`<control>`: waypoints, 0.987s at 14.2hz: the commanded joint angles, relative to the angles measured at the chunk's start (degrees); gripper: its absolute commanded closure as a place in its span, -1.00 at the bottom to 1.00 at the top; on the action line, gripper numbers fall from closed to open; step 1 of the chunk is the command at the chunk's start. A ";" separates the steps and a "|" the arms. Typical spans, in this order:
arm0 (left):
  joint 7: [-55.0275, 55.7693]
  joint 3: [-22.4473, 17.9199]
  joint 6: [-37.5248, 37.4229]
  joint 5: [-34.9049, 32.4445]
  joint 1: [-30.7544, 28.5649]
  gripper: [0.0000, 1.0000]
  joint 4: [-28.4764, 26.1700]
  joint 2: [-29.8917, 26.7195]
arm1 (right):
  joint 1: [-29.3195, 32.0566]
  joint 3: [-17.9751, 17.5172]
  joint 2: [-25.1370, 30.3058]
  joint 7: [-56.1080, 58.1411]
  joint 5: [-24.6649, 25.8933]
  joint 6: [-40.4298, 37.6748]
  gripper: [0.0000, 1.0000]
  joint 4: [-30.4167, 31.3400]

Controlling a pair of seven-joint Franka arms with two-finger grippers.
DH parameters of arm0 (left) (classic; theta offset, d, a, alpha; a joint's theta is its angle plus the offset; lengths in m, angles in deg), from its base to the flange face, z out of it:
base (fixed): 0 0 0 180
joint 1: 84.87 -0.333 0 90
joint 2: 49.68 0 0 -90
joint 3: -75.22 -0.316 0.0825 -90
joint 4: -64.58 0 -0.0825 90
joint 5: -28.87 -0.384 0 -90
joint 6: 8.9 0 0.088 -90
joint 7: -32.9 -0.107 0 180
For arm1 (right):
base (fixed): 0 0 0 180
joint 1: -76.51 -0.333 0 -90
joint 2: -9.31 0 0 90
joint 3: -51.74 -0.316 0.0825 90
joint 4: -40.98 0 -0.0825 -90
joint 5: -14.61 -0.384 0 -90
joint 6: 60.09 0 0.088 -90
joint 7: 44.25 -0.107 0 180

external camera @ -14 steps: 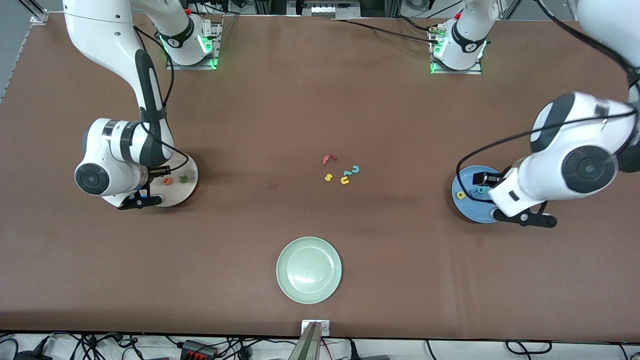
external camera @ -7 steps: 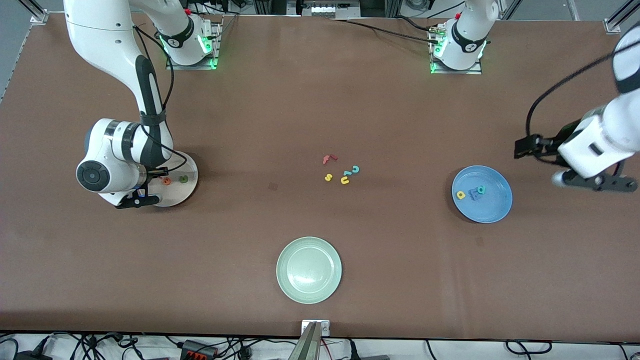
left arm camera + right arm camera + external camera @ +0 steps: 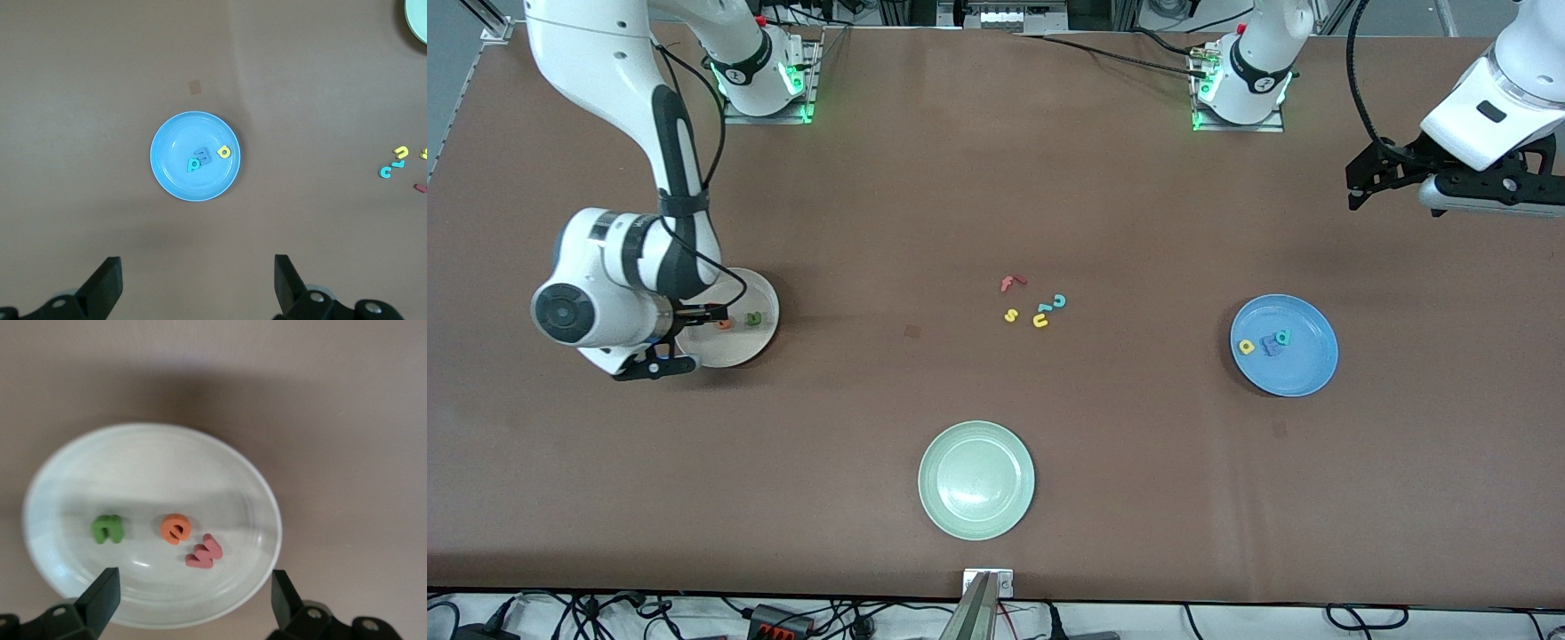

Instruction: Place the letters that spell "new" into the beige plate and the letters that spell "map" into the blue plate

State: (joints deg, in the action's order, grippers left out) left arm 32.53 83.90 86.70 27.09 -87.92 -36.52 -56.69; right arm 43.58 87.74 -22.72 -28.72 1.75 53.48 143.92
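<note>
The beige plate (image 3: 740,352) (image 3: 260,493) lies toward the right arm's end of the table. In it are the green n (image 3: 754,318) (image 3: 108,528), the orange e (image 3: 724,324) (image 3: 175,529) and the dull red w (image 3: 205,552). My right gripper (image 3: 698,338) (image 3: 193,600) hangs open just over that plate's rim, holding nothing. The blue plate (image 3: 1303,369) (image 3: 177,180) holds the yellow a (image 3: 1247,347) (image 3: 223,152), blue m (image 3: 1272,347) (image 3: 205,156) and teal p (image 3: 1282,337) (image 3: 193,164). My left gripper (image 3: 1449,178) (image 3: 198,280) is open and empty, high over the table at the left arm's end.
Several loose letters (image 3: 1036,304) (image 3: 393,163) lie mid-table, among them a red f (image 3: 1012,283), a teal c (image 3: 1059,301), a yellow s (image 3: 1011,315) and a yellow u (image 3: 1040,320). A pale green plate (image 3: 976,480) (image 3: 419,17) sits nearer the front camera.
My left arm rose off the blue plate and swung away toward its end of the table. My right gripper opened over the beige plate and drew back a little.
</note>
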 commanded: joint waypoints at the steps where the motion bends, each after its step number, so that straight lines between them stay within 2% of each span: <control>1: -1.65 -2.78 0.74 1.25 1.73 -1.00 1.86 1.98 | 0.94 1.70 1.27 -2.24 -2.95 -7.38 -1.00 -9.21; 4: -1.56 -4.80 0.47 1.69 2.78 -1.00 5.11 4.80 | 0.42 3.28 1.36 -3.22 -4.45 -13.37 -1.00 -17.58; 6: -1.48 -7.69 -1.02 5.53 4.02 -1.00 5.12 5.07 | -0.02 3.64 2.23 -4.79 -5.76 -13.47 -1.00 -18.47; 8: -1.39 -8.15 -2.51 5.91 4.46 -1.00 5.30 5.07 | -0.55 3.47 2.68 -6.46 -9.01 -13.47 -1.00 -18.56; 11: -1.48 -7.63 -3.83 4.34 4.20 -1.00 5.47 5.25 | -1.78 3.03 3.72 -12.07 -9.55 -13.03 -1.00 -18.56; 12: -1.56 -7.45 -3.84 3.37 4.11 -1.00 5.56 5.33 | -1.26 1.20 4.69 -14.97 -9.03 -12.86 -1.00 -18.56; 14: -1.65 -6.75 -4.80 3.18 4.11 -1.00 5.56 5.25 | 3.90 -6.34 8.63 -21.47 -5.45 -12.85 -1.00 -18.56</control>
State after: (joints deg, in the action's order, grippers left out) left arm 32.09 76.95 84.03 31.38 -84.32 -32.85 -52.24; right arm 43.02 87.76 -18.76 -44.34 -6.38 41.08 125.11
